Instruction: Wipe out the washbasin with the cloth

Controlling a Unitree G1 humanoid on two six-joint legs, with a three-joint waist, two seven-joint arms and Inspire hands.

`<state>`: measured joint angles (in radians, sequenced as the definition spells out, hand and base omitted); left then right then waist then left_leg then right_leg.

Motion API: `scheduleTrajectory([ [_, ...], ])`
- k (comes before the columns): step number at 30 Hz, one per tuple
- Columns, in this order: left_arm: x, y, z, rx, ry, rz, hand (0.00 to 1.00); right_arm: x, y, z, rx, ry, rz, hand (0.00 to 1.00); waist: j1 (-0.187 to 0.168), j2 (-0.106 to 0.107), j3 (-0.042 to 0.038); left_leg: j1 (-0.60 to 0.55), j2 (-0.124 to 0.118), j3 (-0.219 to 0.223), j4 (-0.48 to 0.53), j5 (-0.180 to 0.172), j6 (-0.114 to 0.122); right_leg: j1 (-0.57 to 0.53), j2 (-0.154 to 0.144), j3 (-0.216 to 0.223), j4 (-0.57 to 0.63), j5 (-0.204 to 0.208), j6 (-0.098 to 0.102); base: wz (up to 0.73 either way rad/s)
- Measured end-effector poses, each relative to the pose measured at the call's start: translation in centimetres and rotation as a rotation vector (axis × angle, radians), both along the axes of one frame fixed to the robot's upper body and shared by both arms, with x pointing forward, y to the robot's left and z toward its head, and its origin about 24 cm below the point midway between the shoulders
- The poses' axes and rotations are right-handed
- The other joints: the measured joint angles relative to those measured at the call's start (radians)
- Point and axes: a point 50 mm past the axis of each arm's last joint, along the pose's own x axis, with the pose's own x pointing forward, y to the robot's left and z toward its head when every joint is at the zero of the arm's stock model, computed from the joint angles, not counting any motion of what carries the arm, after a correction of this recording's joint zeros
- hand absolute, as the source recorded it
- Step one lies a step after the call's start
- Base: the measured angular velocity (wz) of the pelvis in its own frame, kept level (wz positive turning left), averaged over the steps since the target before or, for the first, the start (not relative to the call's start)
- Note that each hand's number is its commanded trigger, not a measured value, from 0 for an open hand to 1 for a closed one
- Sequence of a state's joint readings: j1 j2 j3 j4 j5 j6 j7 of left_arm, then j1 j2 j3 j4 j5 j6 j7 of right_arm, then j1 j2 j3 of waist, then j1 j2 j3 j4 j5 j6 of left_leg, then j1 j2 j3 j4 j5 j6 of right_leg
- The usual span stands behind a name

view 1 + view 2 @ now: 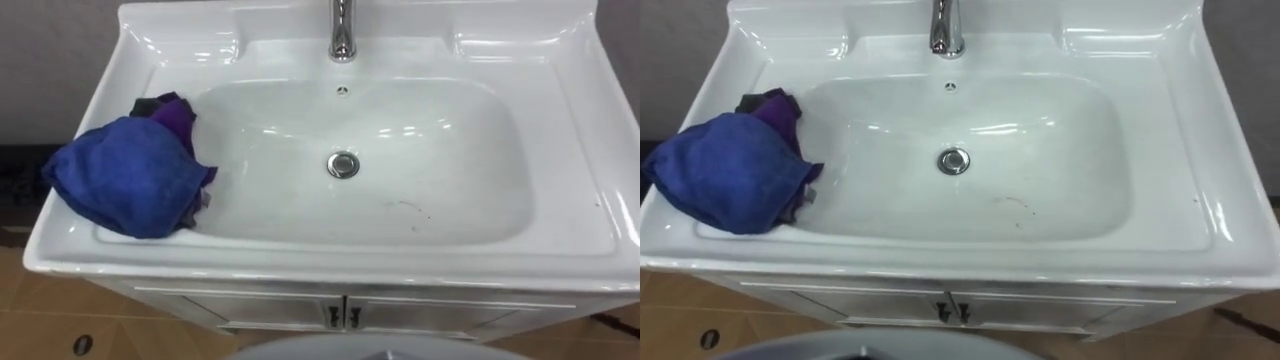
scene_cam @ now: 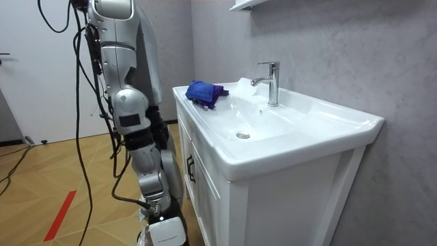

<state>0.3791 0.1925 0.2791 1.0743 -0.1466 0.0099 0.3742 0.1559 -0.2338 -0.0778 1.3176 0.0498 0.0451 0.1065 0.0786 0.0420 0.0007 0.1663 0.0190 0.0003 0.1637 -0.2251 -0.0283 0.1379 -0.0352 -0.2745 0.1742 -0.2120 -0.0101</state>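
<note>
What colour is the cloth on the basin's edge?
The cloth is blue; left eye view shows best.

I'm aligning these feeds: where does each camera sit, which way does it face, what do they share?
Left eye view: on the robot's head, looking down at the basin, faucet at the top; a pale curve of its own body at the bottom edge.
Right eye view: same head, slightly aside, same downward look, same curve.
Room view: off the robot's right side, looking along the basin; the robot stands before the cabinet, right arm hanging.
Shared: blue cloth on the basin's left rim, drain, faucet.
</note>
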Motion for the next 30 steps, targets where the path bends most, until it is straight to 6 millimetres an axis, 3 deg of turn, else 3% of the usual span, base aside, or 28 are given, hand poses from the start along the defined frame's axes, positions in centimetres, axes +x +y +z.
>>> scheduleTrajectory([
  [4,2.0,-0.9,-0.6,-0.054,0.008,-0.171,0.00,0.3,0.2,-0.1,0.005,0.020,0.093,0.00,-0.008,-0.005,-0.0011,-0.002,0.000,0.017,0.003,0.000,0.000,-0.007,-0.003,0.002,0.017,-0.001,0.000,-0.04],
  [6,4.0,-1.3,-0.8,-0.074,-0.013,-0.261,0.00,1.2,0.5,-0.1,0.005,0.018,0.154,0.00,-0.019,-0.016,-0.0025,-0.017,0.000,0.022,0.005,0.000,0.000,-0.029,-0.006,0.002,0.031,-0.002,-0.001,0.00],
  [11,6.9,-1.9,-1.0,-0.091,-0.049,-0.381,0.00,1.9,0.8,-0.2,-0.002,0.013,0.193,0.00,-0.025,-0.035,0.0007,-0.021,0.000,0.033,0.005,-0.001,0.002,-0.036,-0.009,0.004,0.030,-0.003,0.000,-0.03],
  [16,6.8,-2.7,-1.4,-0.127,-0.011,-0.460,0.00,2.0,1.2,-0.4,-0.007,-0.004,0.141,0.00,-0.034,-0.043,0.0002,-0.017,-0.001,0.040,0.001,-0.001,0.002,-0.035,-0.007,0.019,0.031,-0.001,0.002,-0.06],
  [22,5.2,-3.1,-1.8,-0.181,0.066,-0.477,0.00,2.5,1.4,-0.4,-0.001,-0.028,0.108,0.00,-0.046,-0.046,0.0028,-0.015,0.000,0.054,-0.001,-0.001,0.003,-0.036,-0.007,0.030,0.035,0.002,0.003,-0.06],
  [30,4.4,-3.6,-2.1,-0.258,0.105,-0.465,0.00,2.8,1.6,-0.4,0.000,-0.039,0.103,0.00,-0.043,-0.043,0.0052,-0.014,0.003,0.082,0.003,-0.014,0.025,-0.050,-0.003,0.054,0.046,0.007,0.007,-0.07],
])
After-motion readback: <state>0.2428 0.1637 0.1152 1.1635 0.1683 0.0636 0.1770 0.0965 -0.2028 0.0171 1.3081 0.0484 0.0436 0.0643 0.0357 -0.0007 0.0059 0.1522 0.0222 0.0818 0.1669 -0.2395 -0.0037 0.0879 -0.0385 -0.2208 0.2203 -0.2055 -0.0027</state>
